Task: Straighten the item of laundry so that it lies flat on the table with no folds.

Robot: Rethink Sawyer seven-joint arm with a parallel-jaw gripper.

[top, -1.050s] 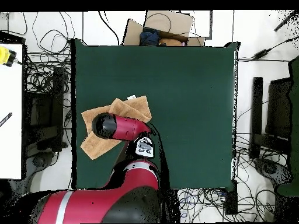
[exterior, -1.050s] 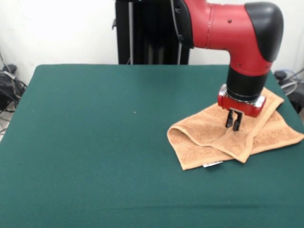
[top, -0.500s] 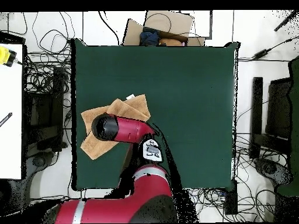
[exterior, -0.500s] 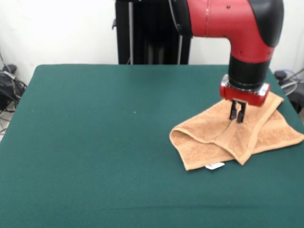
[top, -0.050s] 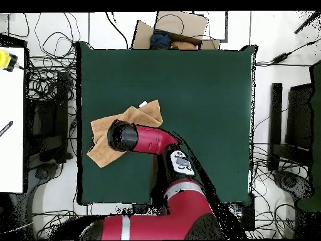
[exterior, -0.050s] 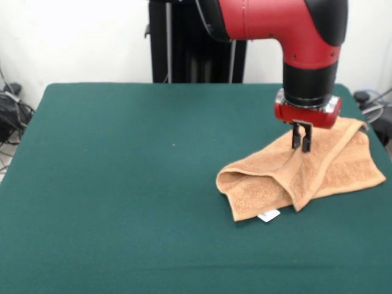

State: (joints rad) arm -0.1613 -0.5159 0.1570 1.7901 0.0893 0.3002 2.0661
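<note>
Green table (exterior, -0.050s: 122, 184) before a white wall; cables (top, -0.050s: 47, 75) strewn on the floor around. Towel (exterior, -0.050s: 331, 171) crumpled at the table's 3 o'clock in the front view, pinched between the narrowed gripper (exterior, -0.050s: 301, 144) tips.

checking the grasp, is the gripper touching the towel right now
Touching. In the front view the gripper is shut on a raised ridge of the towel, cloth tented up to its tips. Overhead, the arm hides the contact.
</note>
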